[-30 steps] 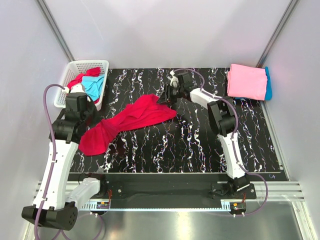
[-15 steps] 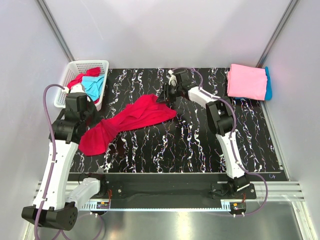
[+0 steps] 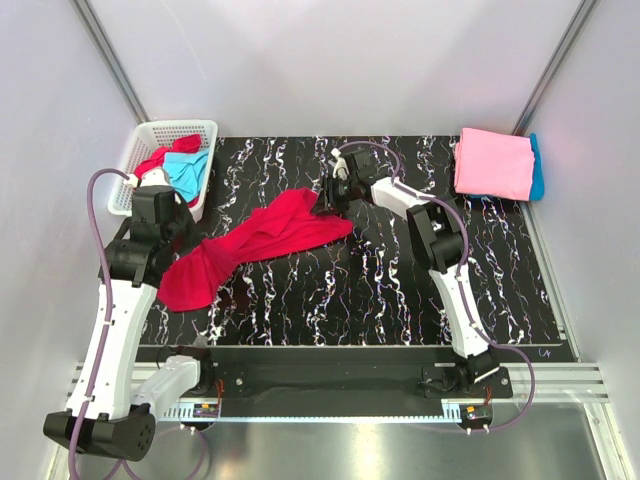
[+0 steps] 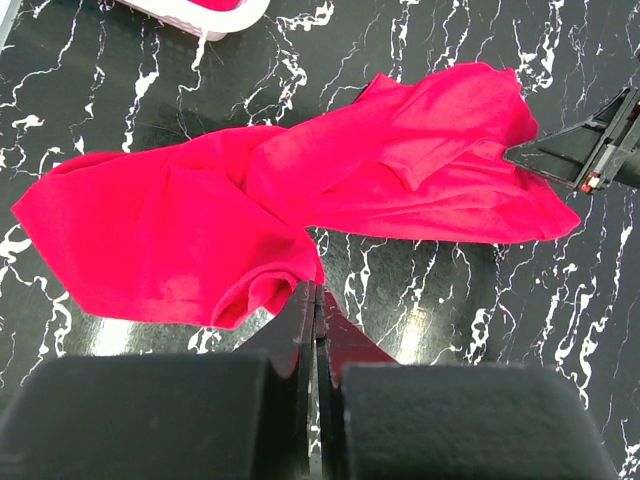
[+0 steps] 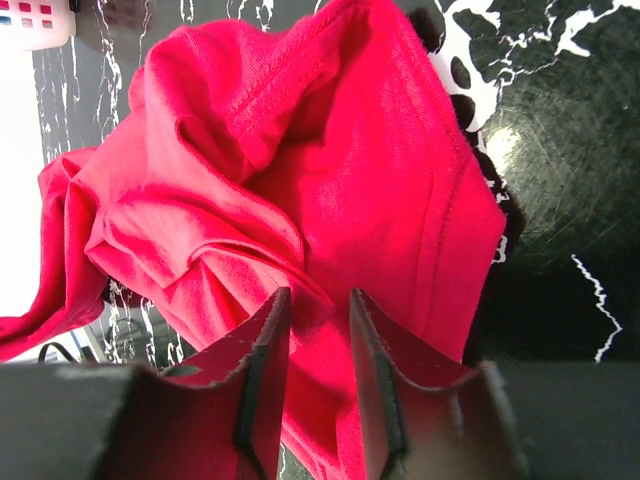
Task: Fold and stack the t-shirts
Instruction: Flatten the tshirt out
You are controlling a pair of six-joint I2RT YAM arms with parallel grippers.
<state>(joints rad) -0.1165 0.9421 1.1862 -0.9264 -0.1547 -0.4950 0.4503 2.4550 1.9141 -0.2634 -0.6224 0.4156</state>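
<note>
Red shirt [image 3: 255, 240] lies bunched mid-table [image 3: 380, 290], running 8 to 2 o'clock; left gripper [image 4: 315, 300] is clamped tight at its 8 o'clock end (cloth pinch unclear) and right gripper [image 5: 317, 300] sits half-spread over the 2 o'clock corner, so the risk is that it nips stacked layers and the spread fails.

A glossy black table [image 3: 380, 290] veined with white marbling fills the floor of the cell. Plain pale grey walls [image 3: 330, 60] close it in on the left, right and far sides, with slanting metal posts [image 3: 108, 55] in the far corners. A metal rail [image 3: 340, 388] runs along its near edge. Overhead light glares off the tabletop.
</note>
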